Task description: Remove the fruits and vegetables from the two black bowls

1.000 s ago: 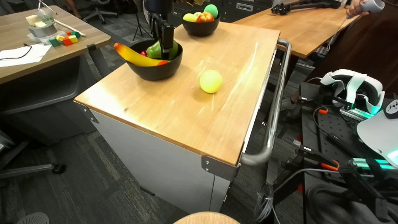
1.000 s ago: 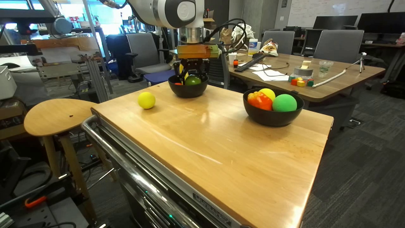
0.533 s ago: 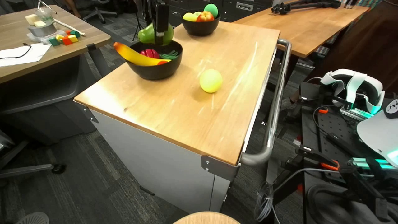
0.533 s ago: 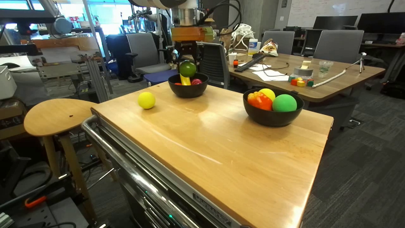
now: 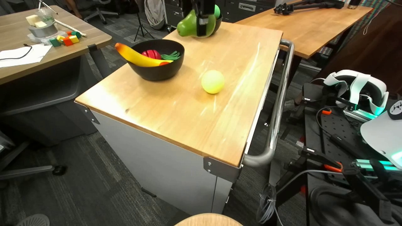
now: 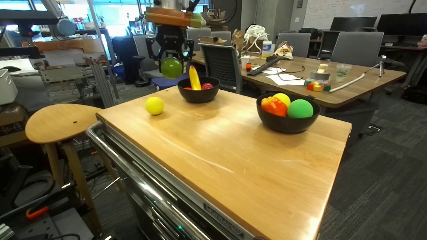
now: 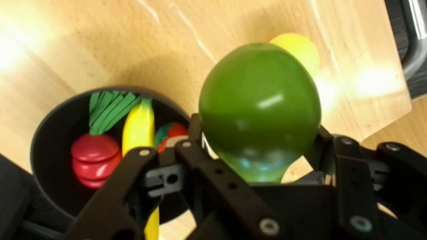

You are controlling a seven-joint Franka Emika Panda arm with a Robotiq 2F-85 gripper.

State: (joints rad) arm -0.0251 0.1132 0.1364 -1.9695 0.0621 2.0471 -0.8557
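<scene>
Green, glossy and rounded, the pear [image 7: 260,100] is squeezed between the jaws of the gripper [image 6: 172,67], held in the air higher than the pale, grained wooden tabletop [image 5: 188,119]; in the wrist view its narrow end runs out of sight behind the gripper's dark body. Lower and to one side sits a black bowl [image 7: 55,143], round and smooth, with a curved yellow banana [image 7: 138,130] leaning across it past the rim; in that view the gripper covers part of the banana. Next to it lie a bunch of flat green strips [image 7: 108,111], a shiny, layered red piece [image 7: 95,151], and a red-and-green zigzag piece [image 7: 175,130], half covered, its full shape unclear. A yellow ball [image 6: 154,105] rests on the tabletop, apart from that bowl, partly masked by the pear in the wrist view. Farther from the gripper, the other black bowl [image 6: 288,125] holds a plain green ball [image 6: 300,108], a lumpy red-orange piece [image 6: 273,106] and a yellow round piece [image 6: 283,98] showing only in part; in an exterior view the pear and gripper block nearly all of this bowl [image 5: 219,23]. Behind, small coloured blocks [image 6: 317,88] sit on a brown tabletop [image 6: 363,83].
</scene>
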